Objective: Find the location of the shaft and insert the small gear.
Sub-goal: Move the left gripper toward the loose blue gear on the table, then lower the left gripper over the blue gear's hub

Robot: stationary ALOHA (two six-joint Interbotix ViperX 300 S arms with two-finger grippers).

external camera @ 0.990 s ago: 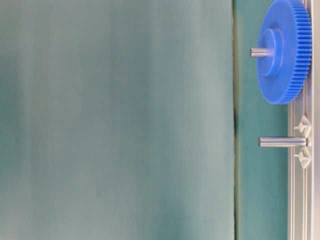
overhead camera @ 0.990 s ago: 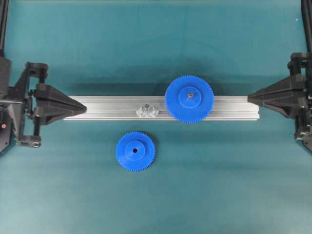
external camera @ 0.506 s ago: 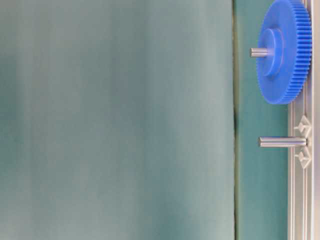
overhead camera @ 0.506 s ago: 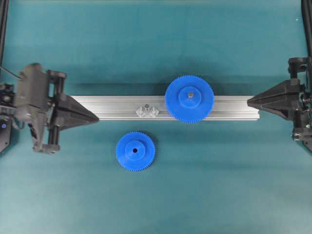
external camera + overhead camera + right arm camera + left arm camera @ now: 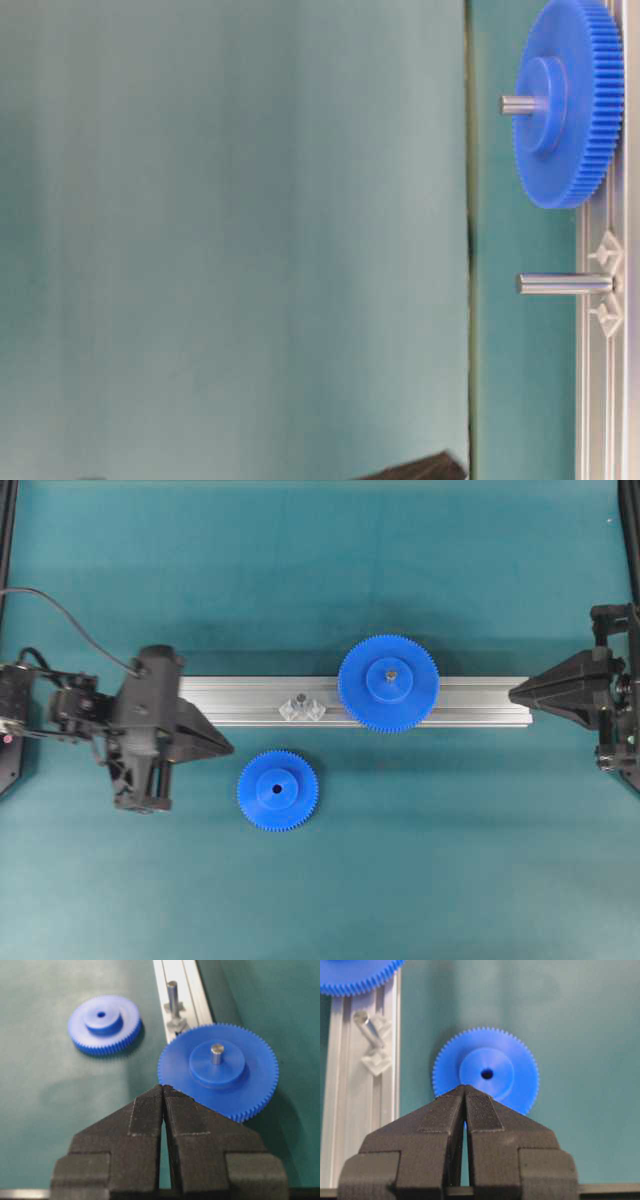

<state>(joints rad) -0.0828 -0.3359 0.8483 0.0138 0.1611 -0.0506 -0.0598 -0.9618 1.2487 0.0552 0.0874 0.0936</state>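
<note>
The small gear (image 5: 278, 790) (image 5: 486, 1071) (image 5: 104, 1023) lies flat on the teal mat, in front of the rail, hub up with its dark hole showing. The shaft (image 5: 298, 700) (image 5: 563, 284) (image 5: 366, 1029) (image 5: 173, 994) stands bare on the aluminium rail (image 5: 250, 701), left of the large gear. My left gripper (image 5: 229, 748) (image 5: 465, 1087) is shut and empty, its tips just left of the small gear. At the rail's right end my right gripper (image 5: 513, 692) (image 5: 162, 1087) is shut with nothing in it.
The large blue gear (image 5: 388, 683) (image 5: 218, 1069) (image 5: 566, 103) sits on its own pin on the rail. Bare teal mat lies around the rail. A dark corner of the left gripper (image 5: 415, 468) shows at the bottom of the table-level view.
The left arm has swung away from the rail's left end, right and toward the front, ending beside the small gear. The right gripper has come down lower; both gears stayed put.
</note>
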